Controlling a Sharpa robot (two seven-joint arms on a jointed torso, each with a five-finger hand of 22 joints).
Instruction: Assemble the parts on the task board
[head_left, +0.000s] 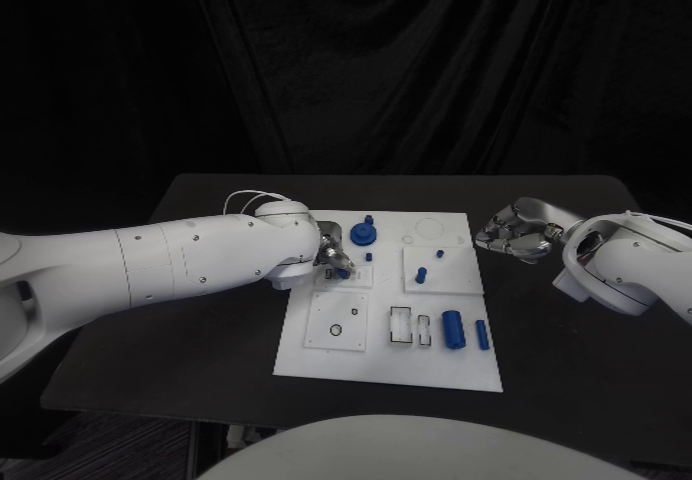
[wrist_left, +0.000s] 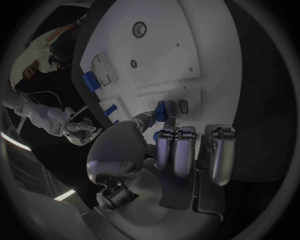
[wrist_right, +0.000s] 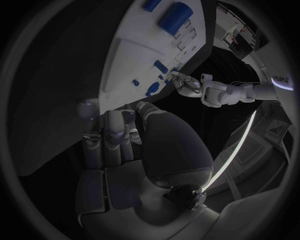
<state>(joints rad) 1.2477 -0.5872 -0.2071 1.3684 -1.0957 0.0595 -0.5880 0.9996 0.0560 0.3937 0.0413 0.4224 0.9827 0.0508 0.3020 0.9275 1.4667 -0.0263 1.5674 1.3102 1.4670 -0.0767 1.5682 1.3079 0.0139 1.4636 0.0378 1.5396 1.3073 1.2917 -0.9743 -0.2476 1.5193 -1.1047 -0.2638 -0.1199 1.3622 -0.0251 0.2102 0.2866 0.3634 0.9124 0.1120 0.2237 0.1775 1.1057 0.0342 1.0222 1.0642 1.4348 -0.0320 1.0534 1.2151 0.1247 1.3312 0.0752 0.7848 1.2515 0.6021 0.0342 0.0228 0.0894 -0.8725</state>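
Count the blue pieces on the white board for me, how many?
8 visible: gear, two small pieces near it, two pegs mid-board, cylinder, bar, one at the left hand. Others may be hidden.

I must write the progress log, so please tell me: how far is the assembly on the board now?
Early to middle stage. Some small blue pieces, like the round blue knob, already stand in the white task board. The left hand pinches a small blue part over the board. The blue cylinder lies loose; the right hand waits beside.

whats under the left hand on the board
The left hand is over the task board, pinching a small blue part above a slot. The board beneath its palm is covered.
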